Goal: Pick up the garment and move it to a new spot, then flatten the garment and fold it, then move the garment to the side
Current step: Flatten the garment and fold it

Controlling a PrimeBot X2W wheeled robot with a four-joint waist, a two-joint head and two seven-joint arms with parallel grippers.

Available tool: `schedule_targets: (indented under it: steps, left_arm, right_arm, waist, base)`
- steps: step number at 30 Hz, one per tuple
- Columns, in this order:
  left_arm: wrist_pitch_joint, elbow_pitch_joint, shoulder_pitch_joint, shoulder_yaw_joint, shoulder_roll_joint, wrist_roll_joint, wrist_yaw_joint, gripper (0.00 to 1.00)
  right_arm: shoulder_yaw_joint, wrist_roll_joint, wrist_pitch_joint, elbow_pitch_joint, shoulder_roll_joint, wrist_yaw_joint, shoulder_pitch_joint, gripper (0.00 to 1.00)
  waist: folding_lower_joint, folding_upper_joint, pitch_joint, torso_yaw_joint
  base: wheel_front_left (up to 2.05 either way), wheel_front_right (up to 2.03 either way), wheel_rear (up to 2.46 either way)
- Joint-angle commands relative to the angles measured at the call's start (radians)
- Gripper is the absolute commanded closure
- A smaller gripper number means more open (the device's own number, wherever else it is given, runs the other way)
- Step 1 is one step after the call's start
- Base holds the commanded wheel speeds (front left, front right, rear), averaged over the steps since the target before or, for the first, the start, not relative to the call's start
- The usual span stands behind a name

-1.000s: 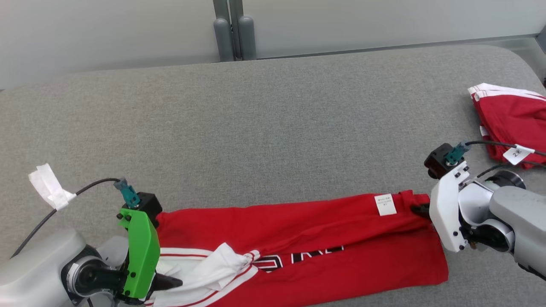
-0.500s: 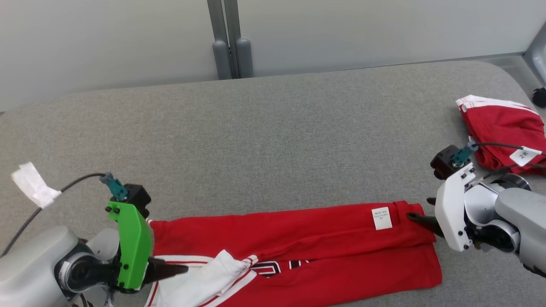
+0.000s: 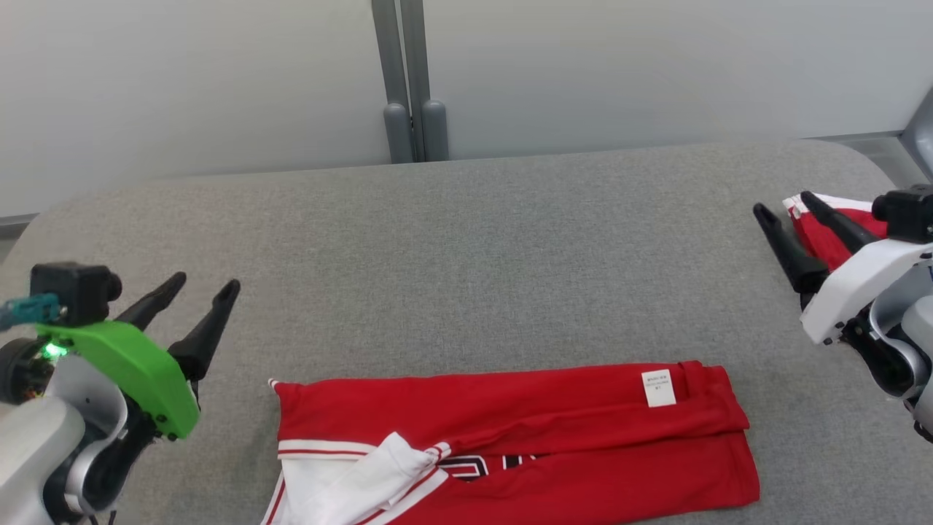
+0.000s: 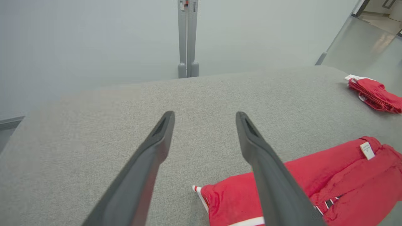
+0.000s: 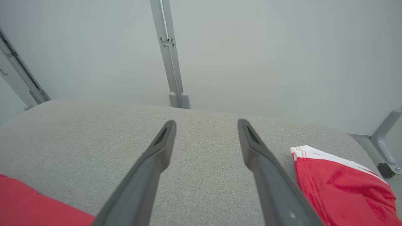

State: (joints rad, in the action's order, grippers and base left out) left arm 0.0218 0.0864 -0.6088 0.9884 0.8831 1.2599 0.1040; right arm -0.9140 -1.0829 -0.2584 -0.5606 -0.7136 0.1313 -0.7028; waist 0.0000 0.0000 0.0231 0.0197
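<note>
- Red knit garment with white striped trim (image 3: 510, 415) lies in the head view as a long folded strip along the near edge of the grey cloth-covered table (image 3: 466, 255). The frame cuts off its lower edge, and a white fold partly covers its black lettering. A small white label (image 3: 658, 388) sits near its right end.
- Same view: the left claw (image 3: 205, 281) is spread and empty, off the garment's left end. The right claw (image 3: 783, 203), also spread and empty, is well apart from the garment at the right and partly hides a second red folded cloth (image 3: 820, 233) by the table's right edge. Bare table runs back to the far edge.
- Left wrist view: the spread fingers (image 4: 157, 147) point over open table. The garment (image 4: 329, 175) lies lower right, its corner showing between the fingers.
- Right wrist view: the fingers (image 5: 157, 150) are wide apart. The second red folded cloth (image 5: 339, 185) lies just beside the right one, and the garment (image 5: 31, 201) is cropped at lower left.
</note>
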Motion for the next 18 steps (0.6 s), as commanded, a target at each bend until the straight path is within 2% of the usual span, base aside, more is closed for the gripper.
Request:
schedule_targets:
  steps: [1, 3, 5, 7, 10, 13, 18]
  left_arm:
    - [0.071, -0.014, 0.046, -0.018, 0.006, -0.020, 0.041, 0.00]
    - [0.174, -0.034, 0.097, -0.054, -0.004, -0.017, 0.100, 0.00]
    - [0.226, -0.051, 0.140, -0.101, -0.016, -0.034, 0.150, 0.00]
    - [0.241, -0.079, 0.187, -0.146, -0.035, -0.076, 0.183, 0.00]
    - [0.243, -0.121, 0.272, -0.291, -0.096, -0.184, 0.218, 0.00]
    - [0.243, -0.147, 0.398, -0.422, -0.184, -0.318, 0.225, 0.00]
    - [0.243, -0.143, 0.549, -0.573, -0.319, -0.502, 0.187, 0.00]
  right_arm:
    - [0.085, 0.046, -0.007, 0.014, 0.021, -0.001, 0.029, 0.00]
    - [0.236, 0.118, -0.006, 0.051, 0.057, -0.001, 0.104, 0.00]
    - [0.380, 0.202, -0.006, 0.096, 0.104, -0.001, 0.195, 0.00]
    - [0.500, 0.291, -0.006, 0.151, 0.153, -0.001, 0.283, 0.00]
    - [0.630, 0.391, -0.006, 0.222, 0.223, -0.001, 0.414, 0.00]
    - [0.721, 0.465, -0.006, 0.284, 0.285, -0.001, 0.527, 0.00]
    - [0.798, 0.536, -0.007, 0.328, 0.346, -0.001, 0.644, 0.00]
  waist:
    - [0.0000, 0.0000, 0.004, 0.003]
    - [0.0000, 0.0000, 0.005, 0.005]
    - [0.0000, 0.0000, 0.006, 0.008]
    - [0.0000, 0.0000, 0.008, 0.011]
    - [0.0000, 0.0000, 0.009, 0.017]
    - [0.0000, 0.0000, 0.011, 0.016]
    - [0.0000, 0.0000, 0.010, 0.010]
  base:
    - [0.00, 0.00, 0.00]
    - [0.00, 0.00, 0.00]
    - [0.00, 0.00, 0.00]
    - [0.00, 0.00, 0.00]
    - [0.00, 0.00, 0.00]
    - [0.00, 0.00, 0.00]
    - [0.00, 0.00, 0.00]
